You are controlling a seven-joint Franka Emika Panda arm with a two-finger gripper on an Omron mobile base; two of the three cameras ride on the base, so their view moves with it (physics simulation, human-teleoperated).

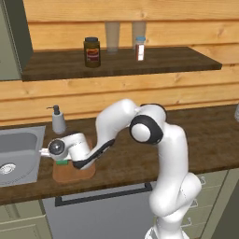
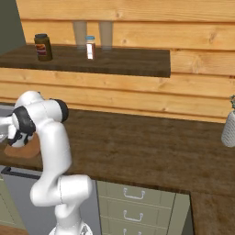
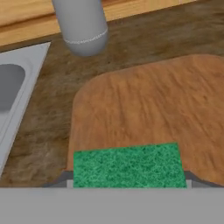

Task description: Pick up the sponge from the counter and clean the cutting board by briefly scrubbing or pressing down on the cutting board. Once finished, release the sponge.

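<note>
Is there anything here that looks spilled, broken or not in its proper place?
Nothing stands out. The sponge lies flat on the cutting board, between the gripper fingers. The soap dispenser stands upright beside the sink, and the counter shows no spill.

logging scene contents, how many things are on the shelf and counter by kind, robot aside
jars: 1, dark jar
small bottles: 1, white bottle
tall cups: 2, cup and cup
soap dispensers: 1, dispenser
cutting boards: 1, cutting board
sponges: 1, sponge
grey vases: 1, vase
total: 8
</note>
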